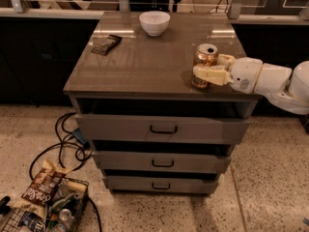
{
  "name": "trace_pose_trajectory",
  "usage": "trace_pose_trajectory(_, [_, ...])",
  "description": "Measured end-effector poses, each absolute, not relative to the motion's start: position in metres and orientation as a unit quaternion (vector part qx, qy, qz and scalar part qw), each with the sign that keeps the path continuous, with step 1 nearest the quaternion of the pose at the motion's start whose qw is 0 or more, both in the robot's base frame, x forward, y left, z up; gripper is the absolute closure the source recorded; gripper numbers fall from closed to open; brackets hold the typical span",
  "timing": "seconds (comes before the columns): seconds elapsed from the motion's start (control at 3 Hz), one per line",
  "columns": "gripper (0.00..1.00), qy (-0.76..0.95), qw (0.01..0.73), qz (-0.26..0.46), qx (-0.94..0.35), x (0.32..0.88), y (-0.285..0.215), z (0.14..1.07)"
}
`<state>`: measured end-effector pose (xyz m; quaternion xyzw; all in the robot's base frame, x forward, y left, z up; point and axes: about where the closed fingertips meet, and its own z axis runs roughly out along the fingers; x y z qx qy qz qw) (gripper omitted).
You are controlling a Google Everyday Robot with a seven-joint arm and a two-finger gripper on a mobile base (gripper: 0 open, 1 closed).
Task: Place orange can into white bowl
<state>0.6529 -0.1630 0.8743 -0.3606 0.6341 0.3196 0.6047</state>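
Note:
The orange can stands upright near the front right corner of the brown cabinet top. My gripper reaches in from the right and is closed around the can's lower body. One pale finger crosses in front of the can and the other sits behind it. The can is at or just above the surface. The white bowl sits at the back middle of the top, well apart from the can and empty.
A flat dark snack wrapper lies at the back left of the top. The cabinet has three drawers below. Black cables and a wire basket of snack bags lie on the floor at the left.

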Motion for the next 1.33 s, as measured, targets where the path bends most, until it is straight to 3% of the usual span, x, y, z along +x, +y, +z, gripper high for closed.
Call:
trace_pose_trajectory(0.67, [1.00, 0.627, 0.617, 0.315, -0.356, 0.672, -0.173, 0.893])
trace_pose_trajectory(1.33, [1.00, 0.649, 0.597, 0.312, -0.354, 0.743, -0.199, 0.930])
